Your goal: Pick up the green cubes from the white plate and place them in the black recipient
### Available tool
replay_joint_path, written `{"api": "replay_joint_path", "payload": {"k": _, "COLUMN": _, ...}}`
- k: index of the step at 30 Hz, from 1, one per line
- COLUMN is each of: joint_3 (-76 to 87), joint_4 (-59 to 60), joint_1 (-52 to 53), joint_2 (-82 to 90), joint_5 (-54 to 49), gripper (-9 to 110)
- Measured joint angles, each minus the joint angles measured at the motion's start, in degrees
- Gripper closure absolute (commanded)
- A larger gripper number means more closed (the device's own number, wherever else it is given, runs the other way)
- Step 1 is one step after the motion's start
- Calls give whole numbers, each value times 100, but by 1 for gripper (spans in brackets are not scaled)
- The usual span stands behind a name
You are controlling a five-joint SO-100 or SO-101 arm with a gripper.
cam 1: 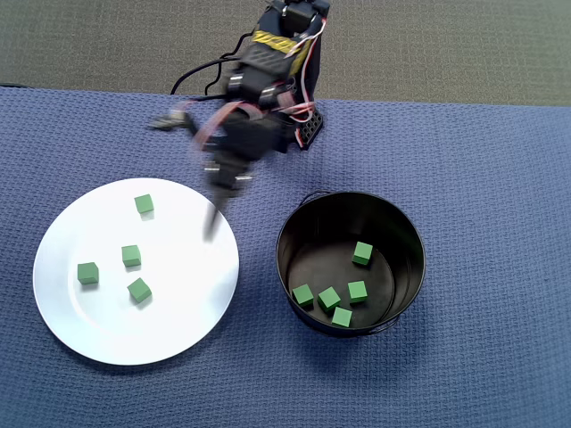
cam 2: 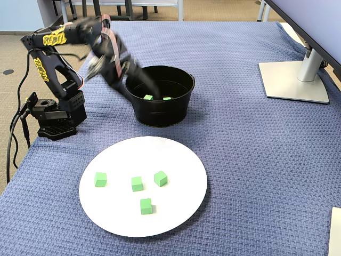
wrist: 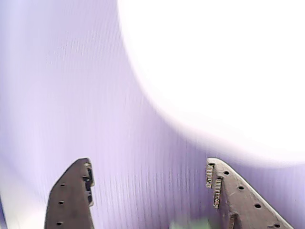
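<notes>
Several green cubes [cam 1: 131,256] lie on the white plate [cam 1: 107,330], left of the black recipient [cam 1: 294,234], which holds several more cubes [cam 1: 330,298]. My gripper [cam 1: 214,223] is blurred by motion and hangs above the plate's upper right edge in the overhead view. In the wrist view the gripper [wrist: 147,164] is open with only blue cloth between the fingers [wrist: 71,195]; the plate [wrist: 228,71] fills the upper right. A faint green blur sits at that view's bottom edge. In the fixed view the gripper [cam 2: 130,72] shows before the recipient [cam 2: 160,114], with cubes [cam 2: 137,184] on the plate [cam 2: 176,160].
A blue woven cloth [cam 1: 482,178] covers the table. The arm's base [cam 2: 53,114] stands at the left edge in the fixed view. A monitor stand [cam 2: 295,80] is at the far right, and a white object's corner [cam 2: 335,229] at the bottom right.
</notes>
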Motion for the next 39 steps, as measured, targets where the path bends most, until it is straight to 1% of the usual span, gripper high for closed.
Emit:
{"api": "replay_joint_path", "payload": {"k": 3, "joint_3": -211, "joint_4": -387, "joint_1": 861, "joint_2": -826, "joint_5": -255, "gripper": 79}}
{"api": "replay_joint_path", "payload": {"k": 7, "joint_3": -896, "joint_4": -580, "joint_1": 1433, "joint_2": -2241, "joint_5": -580, "gripper": 80}}
{"api": "replay_joint_path", "payload": {"k": 8, "joint_3": -1134, "joint_4": -554, "joint_1": 1494, "joint_2": -2610, "joint_5": -615, "gripper": 82}}
{"api": "replay_joint_path", "payload": {"k": 10, "joint_3": -1529, "joint_4": -545, "joint_1": 1556, "joint_2": -3217, "joint_5": -650, "gripper": 91}}
{"api": "replay_joint_path", "payload": {"k": 11, "joint_3": -1644, "joint_4": -545, "joint_1": 1582, "joint_2": -3428, "joint_5": -633, "gripper": 93}}
{"api": "replay_joint_path", "payload": {"k": 13, "joint_3": -1740, "joint_4": -773, "joint_1": 1635, "joint_2": -3718, "joint_5": -413, "gripper": 94}}
{"api": "replay_joint_path", "payload": {"k": 16, "joint_3": -1793, "joint_4": -1063, "joint_1": 1854, "joint_2": -3876, "joint_5": 141, "gripper": 92}}
{"api": "replay_joint_path", "payload": {"k": 20, "joint_3": -1793, "joint_4": -1107, "joint_1": 1828, "joint_2": -3876, "joint_5": 598, "gripper": 91}}
{"api": "replay_joint_path", "payload": {"k": 24, "joint_3": -1793, "joint_4": -1090, "joint_1": 1890, "joint_2": -3885, "joint_5": 817, "gripper": 86}}
{"api": "replay_joint_path", "payload": {"k": 27, "joint_3": -1793, "joint_4": -923, "joint_1": 1749, "joint_2": -3937, "joint_5": 308, "gripper": 82}}
{"api": "replay_joint_path", "payload": {"k": 30, "joint_3": -1784, "joint_4": -809, "joint_1": 1573, "joint_2": -3929, "joint_5": -606, "gripper": 76}}
{"api": "replay_joint_path", "payload": {"k": 34, "joint_3": -1626, "joint_4": -870, "joint_1": 1485, "joint_2": -3929, "joint_5": -2057, "gripper": 79}}
{"api": "replay_joint_path", "payload": {"k": 36, "joint_3": -1626, "joint_4": -888, "joint_1": 1521, "joint_2": -3929, "joint_5": -2470, "gripper": 78}}
{"api": "replay_joint_path", "payload": {"k": 39, "joint_3": -1477, "joint_4": -1002, "joint_1": 1564, "joint_2": -3981, "joint_5": -3085, "gripper": 80}}
